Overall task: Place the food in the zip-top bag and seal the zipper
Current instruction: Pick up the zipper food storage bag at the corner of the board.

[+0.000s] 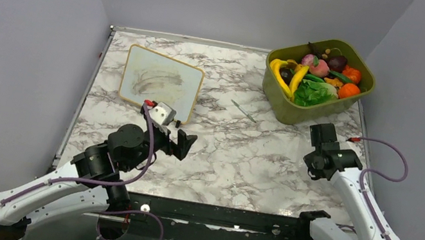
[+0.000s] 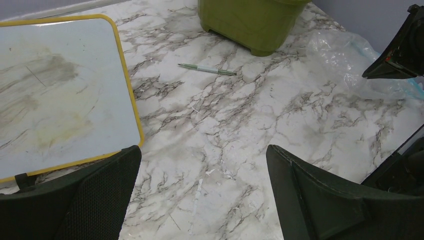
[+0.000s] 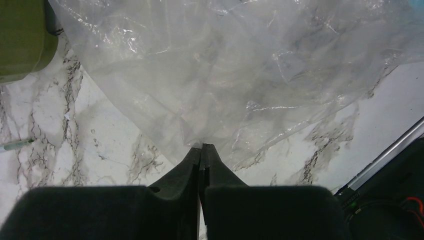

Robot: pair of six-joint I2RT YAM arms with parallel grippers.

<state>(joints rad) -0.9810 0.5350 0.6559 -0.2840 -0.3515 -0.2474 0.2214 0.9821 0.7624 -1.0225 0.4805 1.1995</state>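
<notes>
The food lies in the olive-green tub (image 1: 329,110) at the back right: green lettuce (image 1: 312,92), yellow bananas (image 1: 283,73) and an orange piece (image 1: 350,89). The clear zip-top bag (image 3: 240,65) lies crumpled on the table in front of the tub; it also shows in the left wrist view (image 2: 345,55), with a bit of its teal zipper (image 2: 415,90) at the right edge. My right gripper (image 3: 201,148) is shut, its tips pinching the bag's near edge. My left gripper (image 2: 202,165) is open and empty, high over bare marble beside the board.
A wood-framed white board (image 1: 161,82) lies at the left, its corner close to my left fingers. A thin green pen (image 1: 243,111) lies on the marble between board and tub. Grey walls close in the table on three sides.
</notes>
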